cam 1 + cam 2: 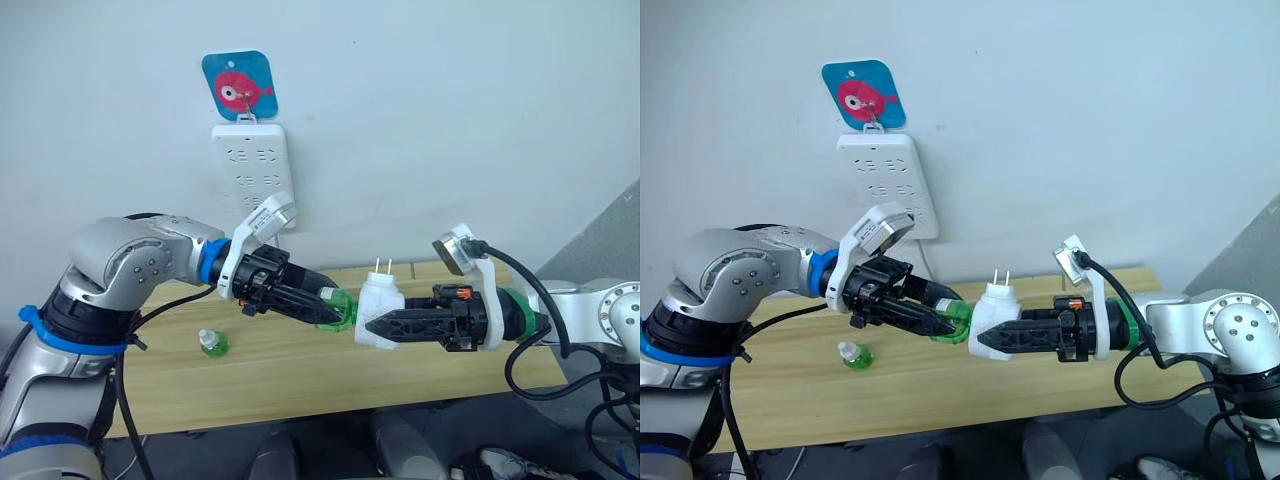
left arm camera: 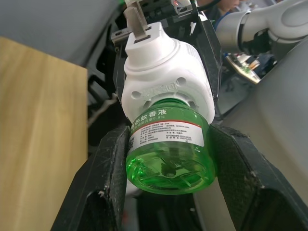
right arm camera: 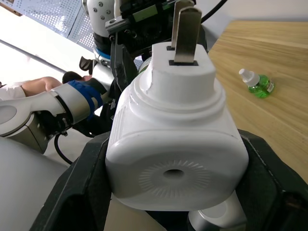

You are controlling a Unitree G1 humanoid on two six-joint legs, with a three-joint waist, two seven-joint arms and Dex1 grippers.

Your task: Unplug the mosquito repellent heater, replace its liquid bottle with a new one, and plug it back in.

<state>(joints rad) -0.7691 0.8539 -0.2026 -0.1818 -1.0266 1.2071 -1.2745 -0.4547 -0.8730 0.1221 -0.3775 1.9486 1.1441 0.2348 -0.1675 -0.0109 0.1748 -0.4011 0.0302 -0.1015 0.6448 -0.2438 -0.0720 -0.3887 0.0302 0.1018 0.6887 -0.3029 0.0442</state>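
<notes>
Grippers meet in the air above the front part of the wooden desk (image 1: 300, 370). The right gripper (image 1: 372, 327) clamps the mosquito repellent heater (image 1: 380, 312) between its two black fingers, prongs (image 1: 381, 266) pointing up and the round vent hole facing back toward the right wrist camera. The left gripper (image 1: 333, 309) is closed around the green liquid bottle (image 2: 168, 154), which is seated in the heater's underside; in the left wrist view a finger presses each side of the bottle. The bottle's white-and-green label (image 2: 156, 127) carries Chinese characters, the large ones appearing to read "蚊香液", with smaller print below that is too fine to read. Raised lettering on the heater's base ring (image 2: 161, 89) cannot be made out.

A second small green bottle (image 1: 211, 343) with a white cap stands upright on the desk, toward the left end and well apart from both grippers.

On the wall behind, a tall white power strip (image 1: 253, 175) hangs from a blue square hook plate (image 1: 239, 85) showing a pink cartoon fish.

A person's arm (image 3: 33, 86) shows in the right wrist view.
</notes>
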